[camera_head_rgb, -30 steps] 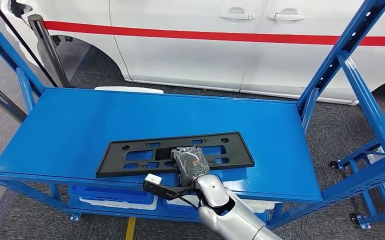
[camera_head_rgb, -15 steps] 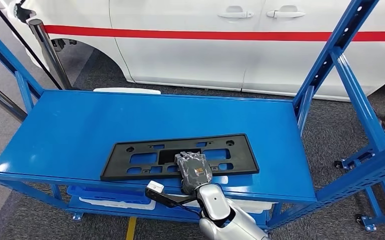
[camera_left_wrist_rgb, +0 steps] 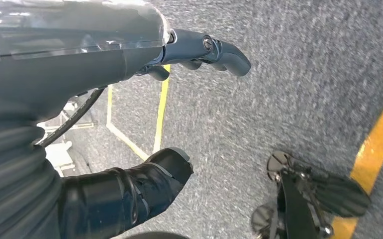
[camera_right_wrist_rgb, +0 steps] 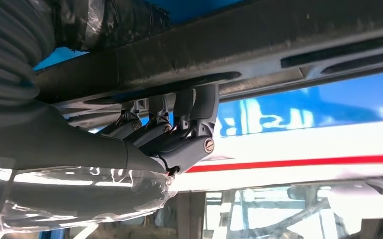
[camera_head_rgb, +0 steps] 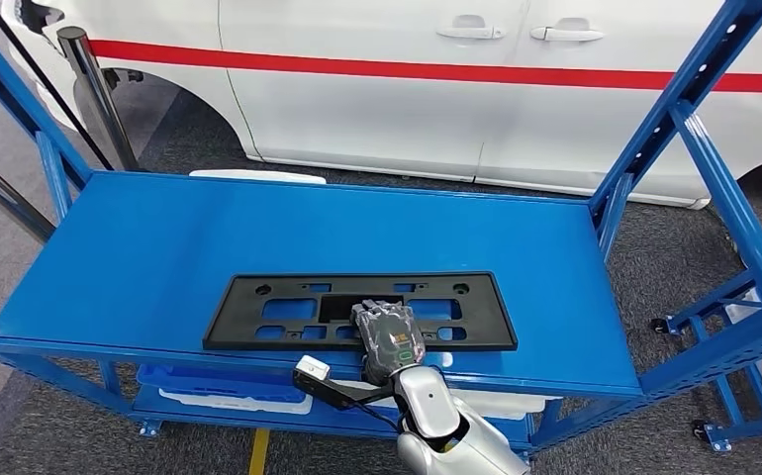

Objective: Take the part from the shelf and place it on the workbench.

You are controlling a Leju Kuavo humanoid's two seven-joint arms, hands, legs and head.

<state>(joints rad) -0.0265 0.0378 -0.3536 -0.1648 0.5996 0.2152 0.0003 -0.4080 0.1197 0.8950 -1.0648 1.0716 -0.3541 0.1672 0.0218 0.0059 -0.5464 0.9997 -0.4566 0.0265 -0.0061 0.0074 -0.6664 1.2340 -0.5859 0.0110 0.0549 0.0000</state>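
Note:
The part, a long black plate frame (camera_head_rgb: 288,309) with cut-outs, lies flat on the blue shelf (camera_head_rgb: 159,247) close to its near edge. My right hand (camera_head_rgb: 388,336) grips the frame's near edge right of its middle. In the right wrist view the right hand (camera_right_wrist_rgb: 174,134) has its fingers hooked over one face of the black frame (camera_right_wrist_rgb: 259,35) and its thumb on the other. My left hand (camera_left_wrist_rgb: 80,59) hangs over grey carpet, fingers apart and holding nothing.
Blue slanted uprights (camera_head_rgb: 674,99) frame the shelf's right end, with another at the left. A white car (camera_head_rgb: 407,99) with a red stripe stands behind. Blue bins (camera_head_rgb: 219,391) sit on the lower level. A metal post (camera_head_rgb: 95,94) rises at the back left.
The frame has turned to lie level with the shelf's edge and slid a little right, with my right hand still on it. The camera has also shifted slightly.

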